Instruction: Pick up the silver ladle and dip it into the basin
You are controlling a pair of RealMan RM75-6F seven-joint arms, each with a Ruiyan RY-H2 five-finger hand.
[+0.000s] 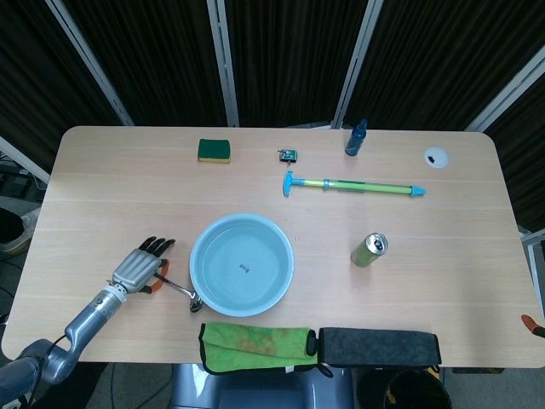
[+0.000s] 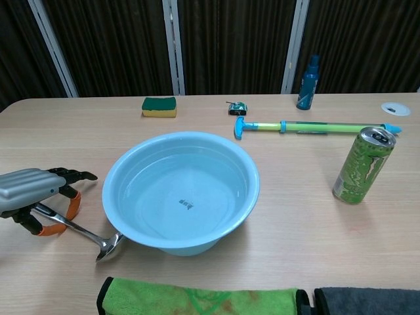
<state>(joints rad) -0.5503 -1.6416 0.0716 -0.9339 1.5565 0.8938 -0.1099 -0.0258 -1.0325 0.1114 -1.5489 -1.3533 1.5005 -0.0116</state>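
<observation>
The silver ladle [image 2: 79, 228] lies on the table left of the light blue basin [image 2: 244, 172], which holds water. Its bowl [image 1: 195, 301] touches the basin's near-left wall. My left hand [image 2: 34, 189] is over the handle end, and the handle runs between the orange-tipped thumb and the fingers, pinched there while the other fingers stay stretched out. In the head view the left hand [image 1: 140, 266] sits at the table's near-left, beside the basin [image 1: 204, 240]. Of my right hand, only an orange fingertip [image 1: 533, 323] shows at the right edge.
A green cloth [image 1: 255, 345] and a dark cloth [image 1: 379, 348] lie along the front edge, below the basin. A green can [image 2: 361, 165] stands to the right. Further back are a green-blue pump tube [image 2: 308, 126], a blue bottle [image 2: 307, 82], a sponge [image 2: 159, 106] and a small toy [image 2: 237, 107].
</observation>
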